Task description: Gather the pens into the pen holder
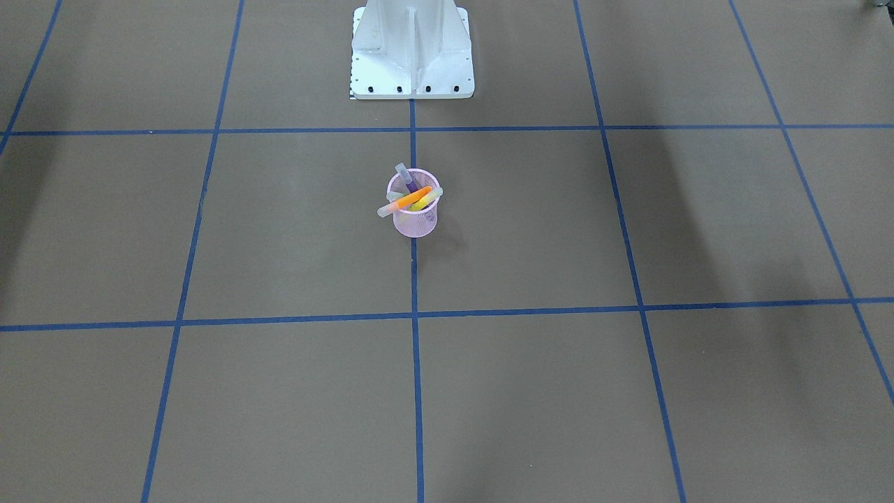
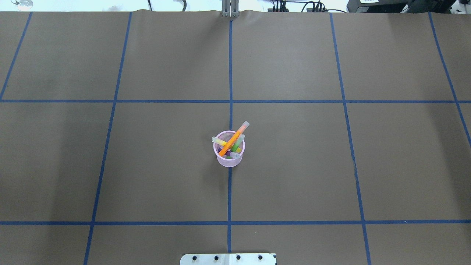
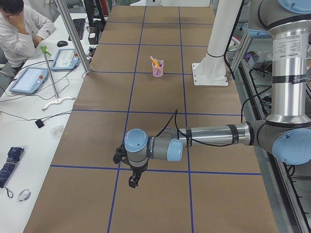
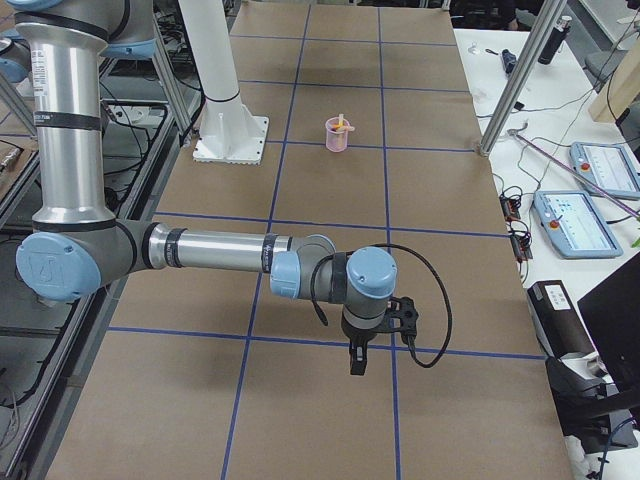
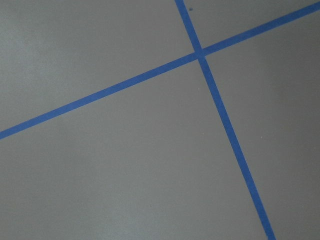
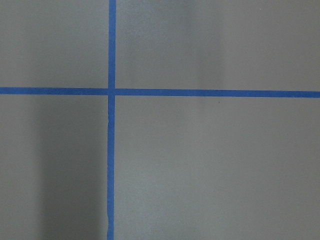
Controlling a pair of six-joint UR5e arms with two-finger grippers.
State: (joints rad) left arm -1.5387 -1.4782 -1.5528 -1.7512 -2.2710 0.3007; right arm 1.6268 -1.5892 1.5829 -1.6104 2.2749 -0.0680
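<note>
The pink mesh pen holder (image 1: 416,223) stands upright at the table's middle, also in the overhead view (image 2: 229,162). All the pens stand or lean inside it: the orange pen (image 2: 233,139) lies across the rim, with the yellow pen (image 2: 219,141), green pen (image 2: 237,143) and purple pen (image 1: 411,183). My left gripper (image 3: 135,180) shows only in the left side view, hanging low over the paper far from the cup. My right gripper (image 4: 357,362) shows only in the right side view, likewise far away. I cannot tell whether either is open or shut.
The white robot base plate (image 1: 412,56) sits behind the cup. Blue tape lines grid the brown paper. Benches with tablets (image 3: 29,80), cables and a seated person (image 3: 17,24) run along the far table side, with metal posts (image 4: 515,85).
</note>
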